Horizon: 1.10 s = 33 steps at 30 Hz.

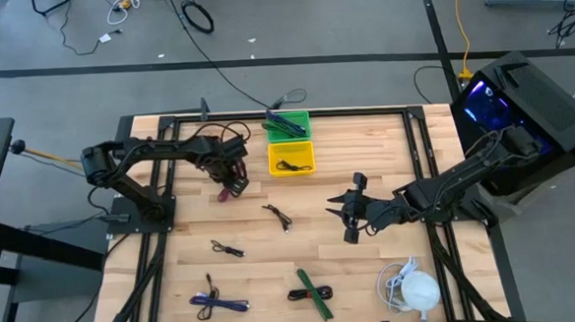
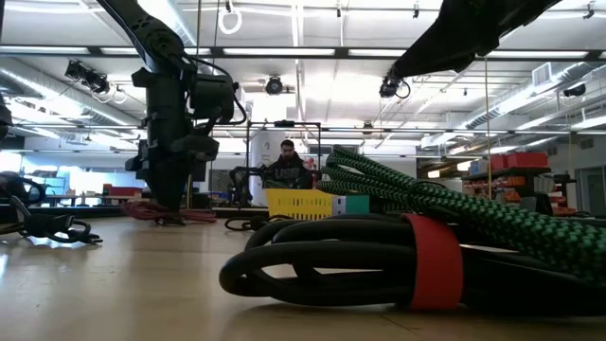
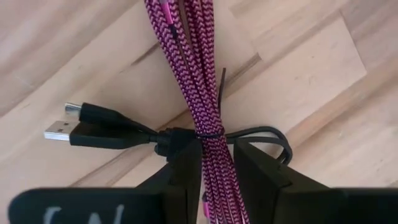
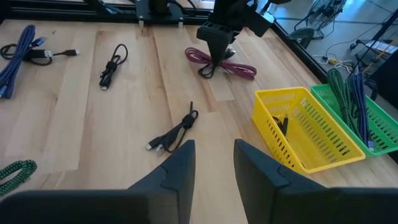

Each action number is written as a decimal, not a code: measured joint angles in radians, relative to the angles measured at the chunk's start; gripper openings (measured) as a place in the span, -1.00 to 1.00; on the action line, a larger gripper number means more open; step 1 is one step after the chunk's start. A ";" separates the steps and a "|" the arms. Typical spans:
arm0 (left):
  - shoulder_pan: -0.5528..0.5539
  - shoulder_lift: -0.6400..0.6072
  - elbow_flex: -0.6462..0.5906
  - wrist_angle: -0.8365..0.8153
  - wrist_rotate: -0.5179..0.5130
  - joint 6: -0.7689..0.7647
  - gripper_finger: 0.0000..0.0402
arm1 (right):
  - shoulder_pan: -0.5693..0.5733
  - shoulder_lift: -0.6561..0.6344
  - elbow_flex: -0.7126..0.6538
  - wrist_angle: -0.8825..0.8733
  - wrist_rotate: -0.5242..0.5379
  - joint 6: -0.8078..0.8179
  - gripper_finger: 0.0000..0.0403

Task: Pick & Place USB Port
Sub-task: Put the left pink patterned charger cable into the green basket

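The left gripper (image 3: 211, 171) is down on the wooden table (image 1: 366, 157), and its two dark fingers (image 3: 183, 165) sit on each side of a pink braided cable (image 3: 199, 74), opening with the bundle between them. The pink cable lies flat on the wood, tied in the middle with a thin black tie. A black cable with a silver USB plug (image 3: 59, 134) pokes out from the same bundle, right by the fingers. From above, this gripper (image 1: 234, 183) is just beside the yellow basket (image 1: 291, 158), and the green basket (image 1: 288, 125) sits behind that one, touching it. The right gripper (image 4: 214, 162) hangs over the middle of the table with its fingers a little apart and nothing between them. A small black cable (image 4: 174, 134) lies on the wood in front of it. More cables lie around the table: a blue one (image 1: 216, 303), a green one (image 1: 314, 292), and a white one (image 1: 407, 283) near the front corner. Far behind the table, a person (image 2: 287, 163) sits in the room.
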<state>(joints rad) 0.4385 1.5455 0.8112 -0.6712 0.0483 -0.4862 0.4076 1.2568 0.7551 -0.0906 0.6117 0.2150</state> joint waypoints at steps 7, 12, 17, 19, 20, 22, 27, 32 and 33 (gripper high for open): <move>0.000 0.000 0.000 -0.008 0.033 0.024 -0.21 | 0.000 0.000 0.000 0.000 0.000 -0.003 -0.45; 0.000 0.000 0.000 -0.008 -0.056 0.000 0.00 | 0.000 0.000 0.000 0.000 0.000 -0.002 -0.45; 0.001 0.000 0.000 -0.012 -0.071 -0.021 -0.07 | 0.000 0.000 0.000 0.001 0.000 -0.002 -0.45; 0.000 0.000 0.000 -0.014 -0.076 -0.026 -0.19 | 0.000 0.000 0.000 0.001 0.000 -0.002 -0.45; 0.000 0.000 0.000 -0.014 -0.077 -0.026 -0.27 | 0.000 0.000 0.000 0.001 0.000 -0.002 -0.45; 0.000 0.000 0.000 -0.015 -0.078 -0.027 -0.48 | 0.000 0.000 0.000 0.001 0.000 0.001 -0.45; 0.000 -0.001 0.000 -0.018 -0.059 -0.020 -0.92 | 0.000 0.000 0.000 0.001 -0.001 0.001 -0.45; -0.006 -0.004 0.001 -0.018 -0.060 -0.002 -0.96 | 0.000 0.000 0.000 0.000 -0.001 0.001 -0.45; -0.006 -0.007 0.001 -0.019 -0.053 -0.001 -0.96 | 0.000 0.000 -0.001 0.001 -0.001 0.001 -0.45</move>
<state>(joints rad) 0.4326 1.5385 0.8124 -0.6899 -0.0043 -0.4869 0.4076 1.2568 0.7545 -0.0901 0.6109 0.2159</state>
